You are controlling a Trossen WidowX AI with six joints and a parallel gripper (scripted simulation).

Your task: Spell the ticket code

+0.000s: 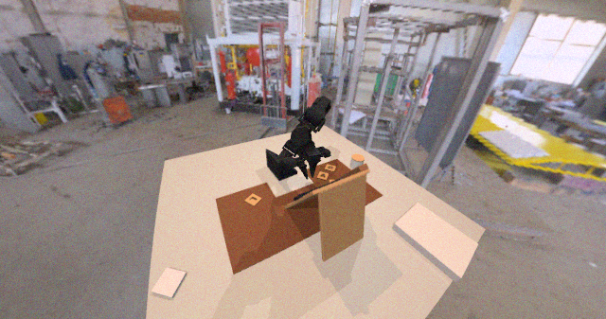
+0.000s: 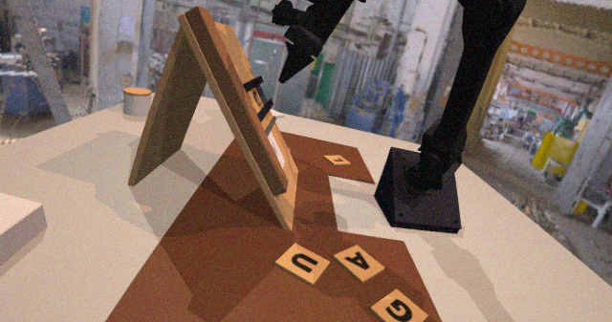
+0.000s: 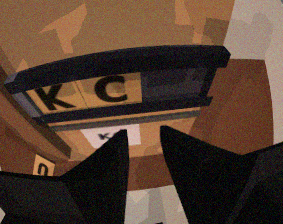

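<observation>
The tilted board (image 3: 132, 30) carries the dark letter rail (image 3: 117, 59). A K tile (image 3: 48, 104) and a C tile (image 3: 105, 98) sit side by side in its left part, reading KC; the right part is empty. The ticket (image 3: 131, 135) lies below the rail; only a K and part of another letter show. My gripper (image 3: 144, 133) (image 2: 282, 80) is partly open and empty, in front of the board and off the rail. A U tile (image 2: 303, 263), an A tile (image 2: 359, 263) and a G tile (image 2: 399, 308) lie on the mat. Another tile (image 1: 253, 199) (image 2: 337, 160) lies across the mat, its letter unclear.
The brown mat (image 1: 246, 234) (image 2: 215, 217) runs under the board. A grey tin with an orange lid (image 1: 357, 161) (image 2: 137, 102) stands near the board. A large pale box (image 1: 436, 239) (image 2: 16, 222) and a small pale block (image 1: 169, 282) lie near the counter's edges.
</observation>
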